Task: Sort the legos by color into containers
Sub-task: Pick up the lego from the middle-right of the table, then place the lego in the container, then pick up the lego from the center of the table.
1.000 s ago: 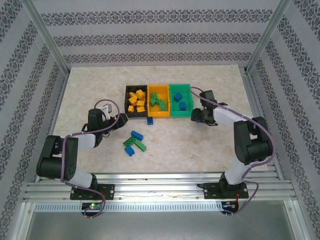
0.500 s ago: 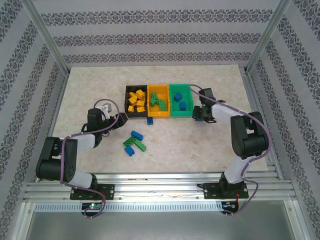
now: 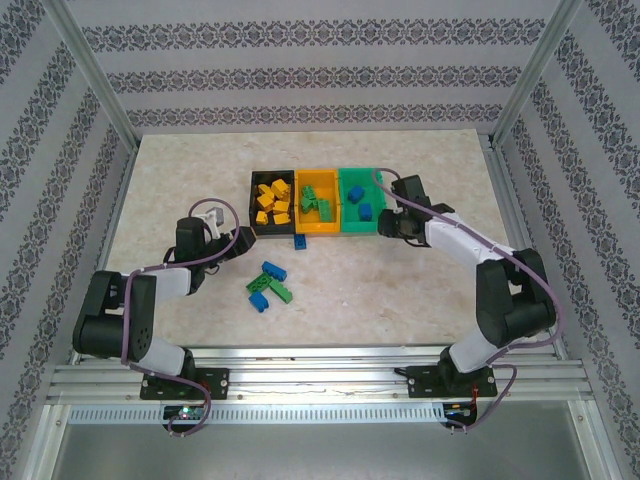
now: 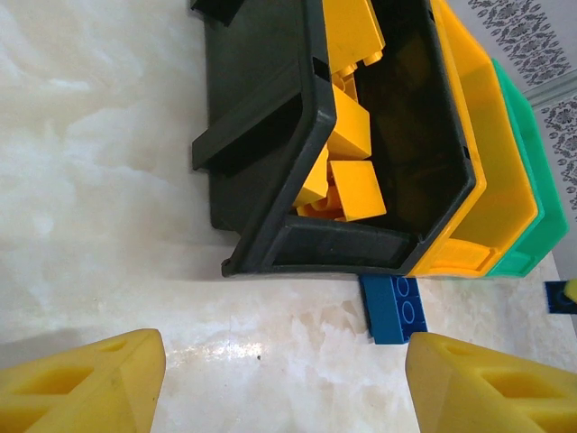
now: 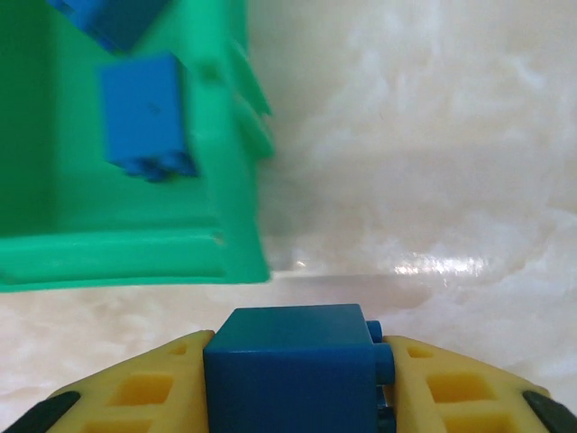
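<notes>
Three containers stand in a row: a black bin (image 3: pixel 253 203) with yellow legos (image 3: pixel 270 200), an orange bin (image 3: pixel 318 231) with green legos (image 3: pixel 318 200), and a green bin (image 3: pixel 360 173) with blue legos (image 3: pixel 363 203). My right gripper (image 3: pixel 386 225) hangs just off the green bin's (image 5: pixel 135 257) near right corner, shut on a blue brick (image 5: pixel 290 361). Before the black bin's (image 4: pixel 315 245) near corner my left gripper (image 4: pixel 284 383) stands open over bare table. A loose blue brick (image 4: pixel 395 307) lies just ahead of its right finger.
A small cluster of green and blue bricks (image 3: pixel 268 285) lies on the marble table between the arms. A single blue brick (image 3: pixel 300 242) rests against the front of the bins. Metal frame posts and patterned walls bound the table.
The right gripper has closed on a blue brick and risen a little by the green bin's right side. The left arm has not moved.
</notes>
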### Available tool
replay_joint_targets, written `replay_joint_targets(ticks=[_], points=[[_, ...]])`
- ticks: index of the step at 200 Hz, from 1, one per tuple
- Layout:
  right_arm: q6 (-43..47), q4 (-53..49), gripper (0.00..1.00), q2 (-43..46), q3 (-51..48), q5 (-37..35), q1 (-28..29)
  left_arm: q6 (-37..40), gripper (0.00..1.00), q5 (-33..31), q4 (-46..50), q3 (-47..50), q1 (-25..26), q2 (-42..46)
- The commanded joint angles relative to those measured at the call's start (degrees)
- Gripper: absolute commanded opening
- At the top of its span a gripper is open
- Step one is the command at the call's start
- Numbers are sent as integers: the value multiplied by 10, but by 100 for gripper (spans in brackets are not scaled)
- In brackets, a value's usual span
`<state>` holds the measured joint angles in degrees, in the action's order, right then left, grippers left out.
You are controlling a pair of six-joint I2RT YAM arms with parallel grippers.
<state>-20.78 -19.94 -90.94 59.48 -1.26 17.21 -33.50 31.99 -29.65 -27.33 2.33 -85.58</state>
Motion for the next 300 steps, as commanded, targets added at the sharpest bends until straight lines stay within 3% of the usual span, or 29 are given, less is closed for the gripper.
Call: replay_joint_targets(ticks=[1, 37, 78, 155, 209, 271, 300], points=[[16, 3, 34, -13, 57, -24, 21, 0, 71, 12, -25, -13, 8, -7], [39, -3, 38, -116, 186, -29, 24, 4, 71, 7, -20, -12, 8, -4], [63, -56, 56, -225, 324, -61, 27, 9, 71, 3, -11, -11, 9, 9], [52, -27, 61, -147, 217, -32, 77, 12, 71, -11, -11, -2, 9, 25], [32, 14, 62, -74, 117, 46, 137, 9, 71, -9, -13, -3, 10, 19], [32, 32, 62, -108, 115, 44, 263, 9, 71, -8, -14, -5, 10, 15], [28, 28, 61, -152, 142, 34, 296, 7, 71, -6, -16, -4, 10, 15]])
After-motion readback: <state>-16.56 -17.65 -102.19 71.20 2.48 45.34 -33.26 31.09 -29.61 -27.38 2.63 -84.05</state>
